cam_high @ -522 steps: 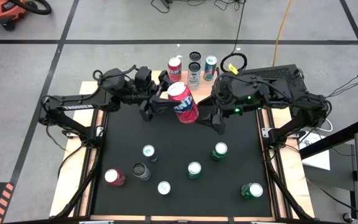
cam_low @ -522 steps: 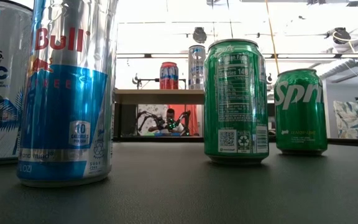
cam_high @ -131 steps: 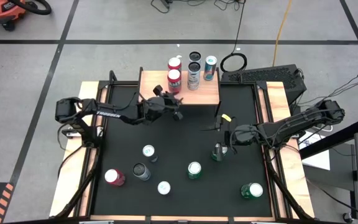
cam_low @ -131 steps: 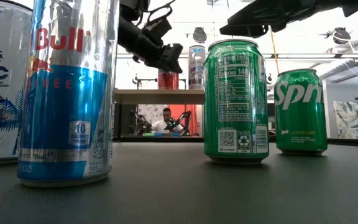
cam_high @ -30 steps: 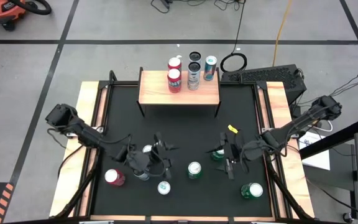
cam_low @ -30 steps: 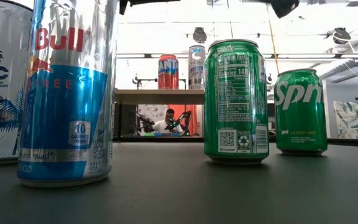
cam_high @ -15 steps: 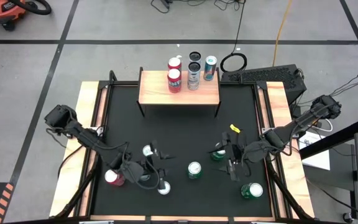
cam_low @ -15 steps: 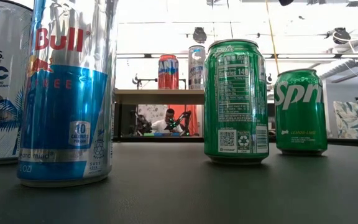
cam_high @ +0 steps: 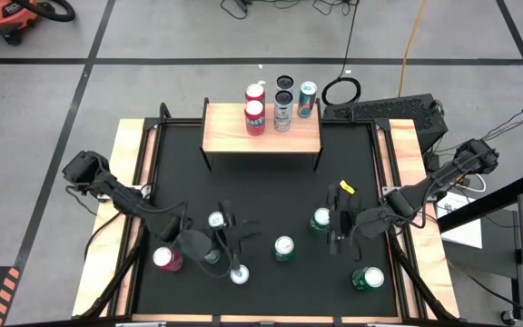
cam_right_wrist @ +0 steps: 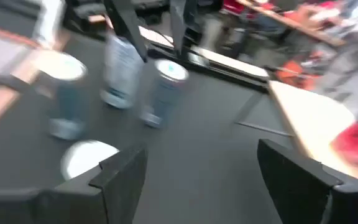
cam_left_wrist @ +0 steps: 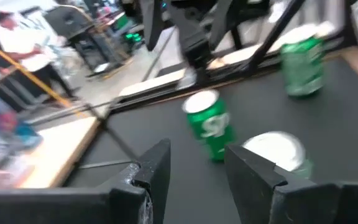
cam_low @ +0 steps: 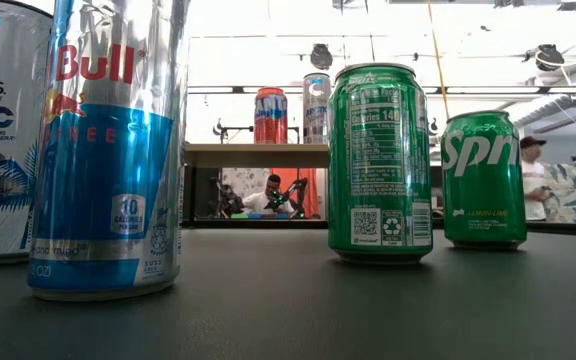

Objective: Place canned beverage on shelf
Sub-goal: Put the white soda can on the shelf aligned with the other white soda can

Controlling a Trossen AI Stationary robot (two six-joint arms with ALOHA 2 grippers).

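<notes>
The light-wood shelf (cam_high: 261, 136) stands at the table's far edge with a red can (cam_high: 254, 116) and a dark-topped can (cam_high: 283, 115) on it, both resting on their bases. Several more cans stand upright on the black table. My left gripper (cam_high: 231, 238) hovers open over a white-topped can (cam_high: 216, 220) and another (cam_high: 240, 273), with nothing between its fingers (cam_left_wrist: 154, 171). My right gripper (cam_high: 336, 227) hovers open beside a green can (cam_high: 321, 218), also with nothing between its fingers. Neither gripper shows in the low view.
Other loose cans are a red one (cam_high: 164, 259) at the near left, a green one (cam_high: 284, 247) at mid table and a green one (cam_high: 367, 278) at the near right. More cans (cam_high: 308, 94) stand at the shelf's far side. A person (cam_low: 534, 170) stands beyond the table.
Both wrists have rolled while hovering above the loose cans. My left gripper has drifted a little toward the table's near edge. Both grippers stay open and no can has moved.
</notes>
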